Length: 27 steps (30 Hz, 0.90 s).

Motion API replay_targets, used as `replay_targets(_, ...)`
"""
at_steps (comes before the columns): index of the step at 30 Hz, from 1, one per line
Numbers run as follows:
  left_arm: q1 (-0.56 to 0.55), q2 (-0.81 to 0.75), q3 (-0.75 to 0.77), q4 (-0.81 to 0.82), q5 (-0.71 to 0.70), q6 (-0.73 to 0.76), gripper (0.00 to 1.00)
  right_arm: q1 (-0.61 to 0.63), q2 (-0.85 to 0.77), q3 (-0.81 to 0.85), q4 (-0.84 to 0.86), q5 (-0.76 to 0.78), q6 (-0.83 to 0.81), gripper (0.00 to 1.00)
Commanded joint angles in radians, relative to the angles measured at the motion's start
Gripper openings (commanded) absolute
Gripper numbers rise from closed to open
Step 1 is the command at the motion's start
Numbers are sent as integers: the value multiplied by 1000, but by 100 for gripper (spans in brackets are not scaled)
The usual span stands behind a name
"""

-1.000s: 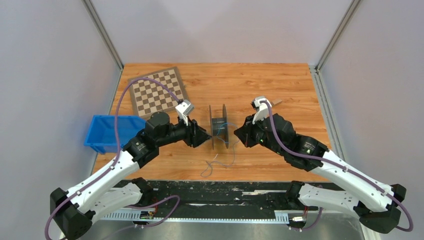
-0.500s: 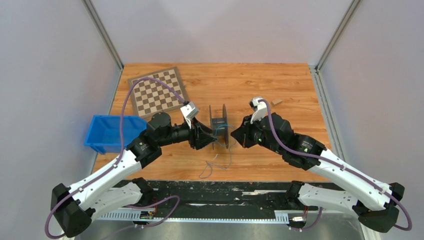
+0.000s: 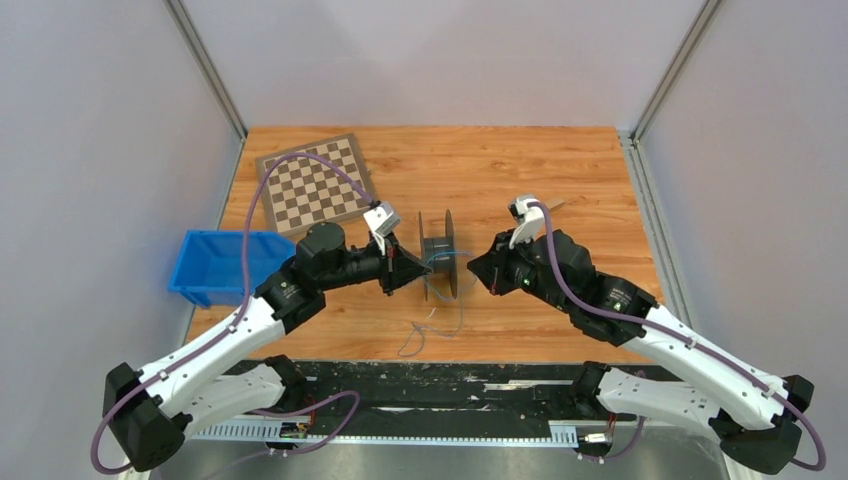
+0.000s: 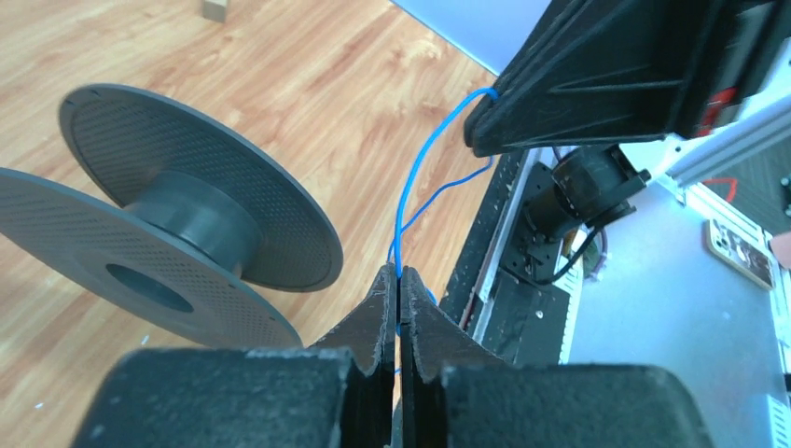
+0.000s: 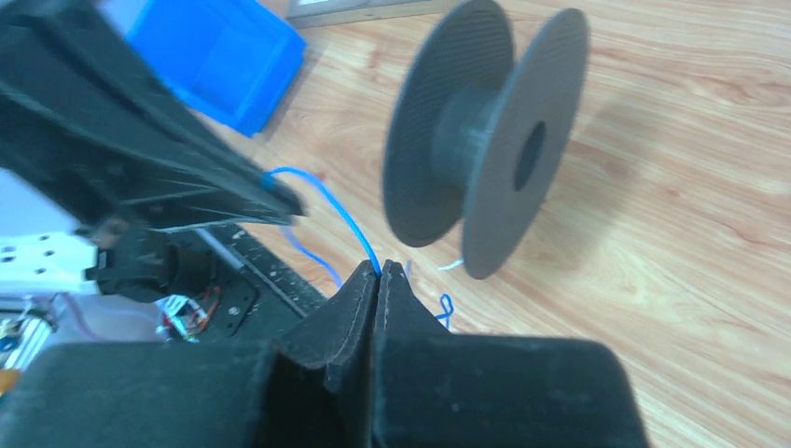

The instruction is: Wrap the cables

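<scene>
Two pinch points on the cable [image 4: 400,231]: left gripper [image 4: 398,278] clamped on it left of the spool [image 3: 437,255], right gripper [image 5: 381,271] clamped on it right of spool.

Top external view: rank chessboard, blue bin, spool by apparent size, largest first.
1. chessboard, largest.
2. blue bin, close to the chessboard. Its right end is hidden, so the order of these two is unsure.
3. spool, seen edge-on and clearly smallest.
</scene>
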Motion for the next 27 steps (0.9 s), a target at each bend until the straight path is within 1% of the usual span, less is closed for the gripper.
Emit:
replay_targets(1,-5,-98,40,62,-76,-54,0,-60,-50,-82,43,9,-52,0)
replay_targets(3,-5,-131,14,128,-90,-108,0,-62,-67,-139,84,-59,-66,0)
replay_targets(4,-5,-136,12,136,-92,-132,0,-61,-70,-173,109,-89,-67,0)
replay_targets(6,-5,-128,27,135,-97,-149,0,-61,-65,-219,147,-136,-67,0)
replay_targets(9,-5,-104,42,126,-100,-154,0,-62,-44,-231,155,-198,-72,0)
replay_targets(13,-5,-65,53,96,-96,-144,0,-61,-67,-225,155,-163,-70,0)
replay_targets(15,-5,-62,47,87,-102,-142,1,-61,-88,-219,156,-104,-77,0)
replay_targets(16,-4,-65,46,80,-120,-140,8,-62,-95,-215,156,-84,-84,0)
replay_targets(17,-5,-66,42,58,-132,-131,12,-62,-101,-211,156,-68,-91,0)
replay_targets(18,-5,-72,38,48,-160,-125,21,-62,-105,-205,155,-52,-97,0)
replay_targets(19,-5,-76,26,27,-181,-121,27,-62,-108,-201,154,-37,-104,0)
replay_targets(20,-5,-85,19,17,-228,-121,38,-61,-113,-197,149,-26,-106,0)
replay_targets(21,-5,-89,3,6,-259,-121,43,-61,-118,-191,142,-1,-107,0)
replay_targets(22,-4,-94,-4,1,-273,-123,51,-61,-121,-186,134,21,-104,0)
replay_targets(24,-7,-82,-13,-27,-302,-139,57,-62,-130,-172,110,75,-91,0)
replay_targets(26,-22,-55,-1,-83,-374,-148,59,-62,-141,-154,86,126,-72,0)
replay_targets(27,-35,-34,15,-104,-438,-154,59,-62,-147,-144,76,147,-66,0)
